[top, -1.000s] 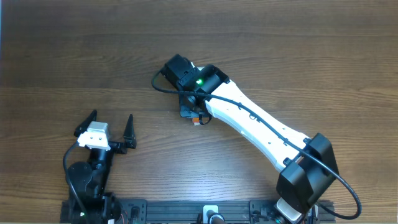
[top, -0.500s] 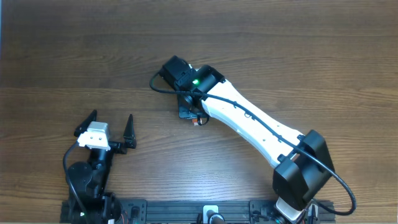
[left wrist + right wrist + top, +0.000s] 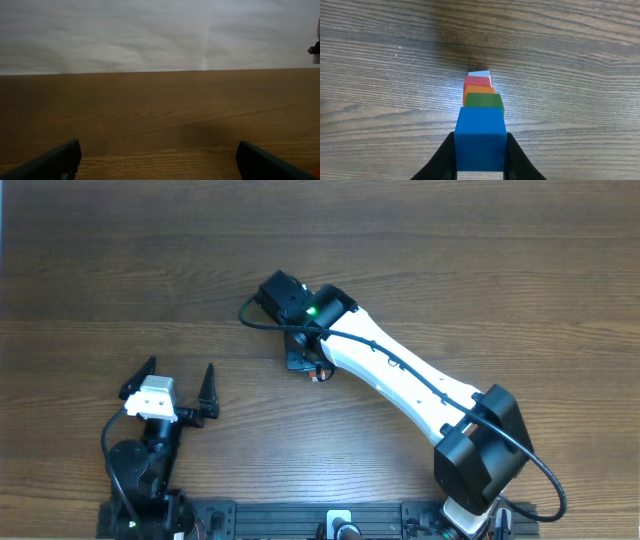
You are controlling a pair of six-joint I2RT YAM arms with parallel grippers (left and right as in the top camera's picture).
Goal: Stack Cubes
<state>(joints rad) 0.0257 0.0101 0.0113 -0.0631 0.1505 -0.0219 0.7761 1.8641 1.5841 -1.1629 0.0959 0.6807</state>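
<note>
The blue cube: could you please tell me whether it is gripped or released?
Gripped: the fingers of the right gripper sit flush against both sides of the blue cube, directly above the green cube.

Passage around cube stack [image 3: 481, 95] (arm [image 3: 400, 375] overhead)

You see a blue cube [image 3: 480, 140], green cube [image 3: 484, 101], orange cube [image 3: 479, 89], red cube [image 3: 475, 80] and pale blue cube [image 3: 480, 74]; the table [image 3: 570, 60] is brown wood-grain.
</note>
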